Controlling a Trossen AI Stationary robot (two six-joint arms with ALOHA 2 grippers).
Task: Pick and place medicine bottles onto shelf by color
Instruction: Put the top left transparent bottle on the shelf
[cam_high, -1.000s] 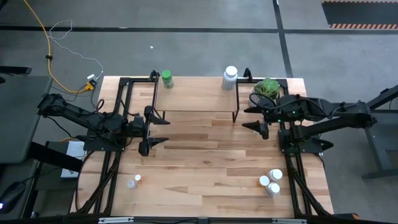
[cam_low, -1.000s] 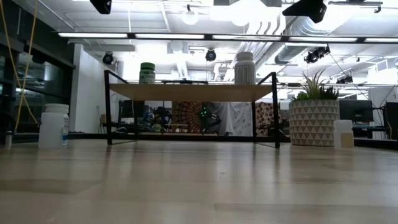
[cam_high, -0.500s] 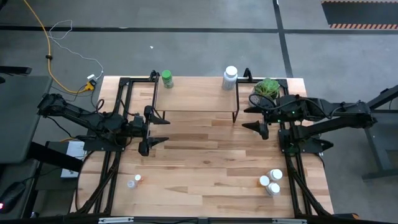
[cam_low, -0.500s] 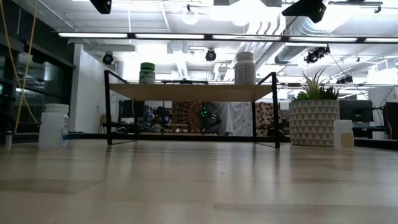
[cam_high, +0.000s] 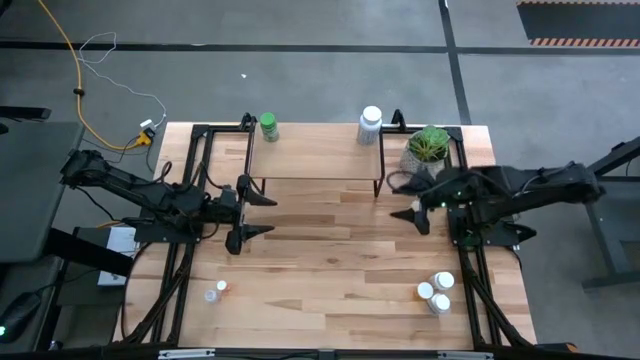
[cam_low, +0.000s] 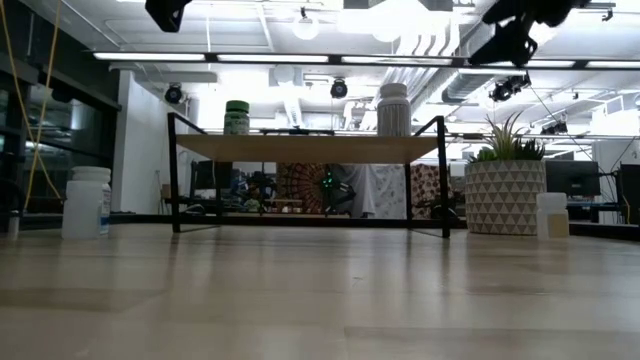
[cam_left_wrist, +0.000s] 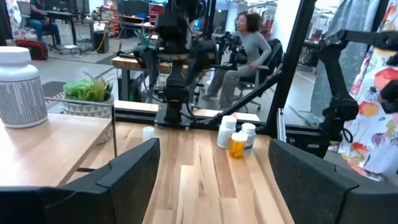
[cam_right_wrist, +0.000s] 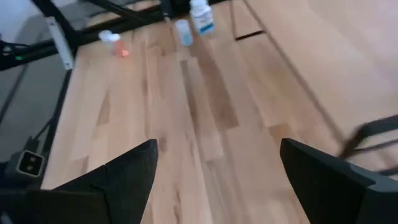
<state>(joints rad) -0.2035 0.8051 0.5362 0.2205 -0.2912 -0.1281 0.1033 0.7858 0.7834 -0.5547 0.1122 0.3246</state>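
Observation:
The shelf (cam_high: 312, 152) stands at the table's far edge on thin black legs. On it stand a green-capped bottle (cam_high: 268, 126) and a white bottle (cam_high: 370, 124). Three more bottles (cam_high: 436, 291) cluster on the table near right, and two small ones (cam_high: 216, 291) stand near left. My left gripper (cam_high: 268, 214) hovers open, pointing level, in front of the shelf's left end. My right gripper (cam_high: 397, 200) hovers open in front of the shelf's right end, slanting down. Nothing sits between either pair of fingers (cam_left_wrist: 127, 171) (cam_right_wrist: 134, 171).
A potted green plant (cam_high: 428, 146) stands on the table just right of the shelf, close behind my right gripper. Black frame rails (cam_high: 190, 160) run along both table sides. Bare wood (cam_high: 330, 250) lies between the arms. A seated person (cam_left_wrist: 249, 46) shows in the room beyond.
My right gripper has come down and a little toward the table's near edge, mostly in the last half second, staying open. The bottles have kept still, and my left gripper has sunk slightly.

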